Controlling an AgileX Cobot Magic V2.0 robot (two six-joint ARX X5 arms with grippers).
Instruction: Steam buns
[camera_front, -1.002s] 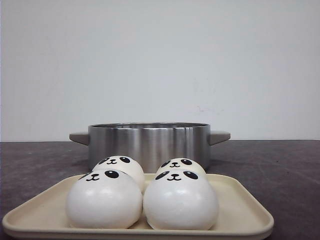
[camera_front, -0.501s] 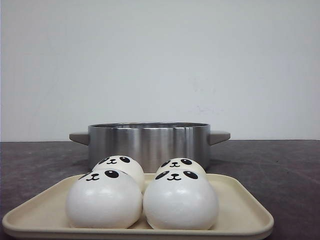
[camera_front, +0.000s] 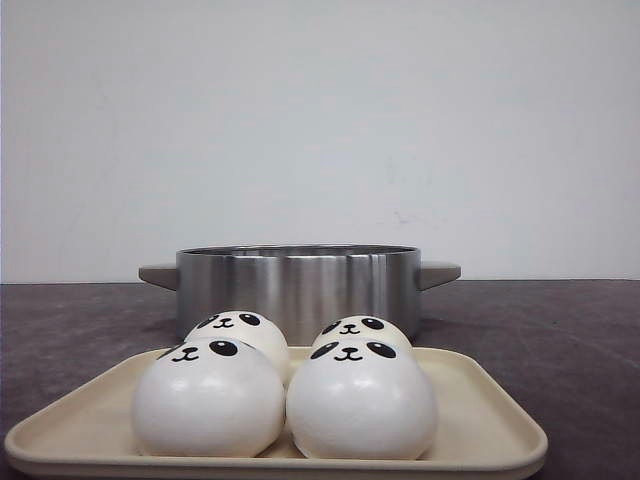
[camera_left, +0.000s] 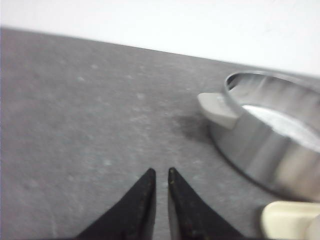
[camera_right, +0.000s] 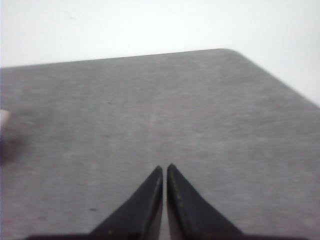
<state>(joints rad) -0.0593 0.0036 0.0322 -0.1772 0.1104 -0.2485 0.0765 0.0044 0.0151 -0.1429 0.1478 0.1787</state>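
Front view: 4 buns sit together on a cream tray (camera_front: 480, 425) at the near edge of the dark table (camera_front: 560, 330), packed 2 by 2 and touching. The front left bun (camera_front: 208, 398) and front right bun (camera_front: 361, 400) hide most of the back left bun (camera_front: 238, 329) and back right bun (camera_front: 360, 328), whose panda faces peek over the top. Just behind the tray stands a low steel pot (camera_front: 298, 282) with a grey handle on each side, uncovered, against a plain white wall. Neither arm shows from here.

From the left wrist, the left gripper (camera_left: 160, 175) hovers over bare tabletop, its 2 black fingers nearly together with only a thin slit between the tips, gripping nothing. The pot (camera_left: 270, 145) lies off to one side of it, one handle (camera_left: 216, 107) turned toward the fingers, and a corner of the tray (camera_left: 285, 222) shows near the pot.

From the right wrist, the right gripper (camera_right: 164, 171) is likewise pinched down to a hairline gap, with nothing in it, over open table.
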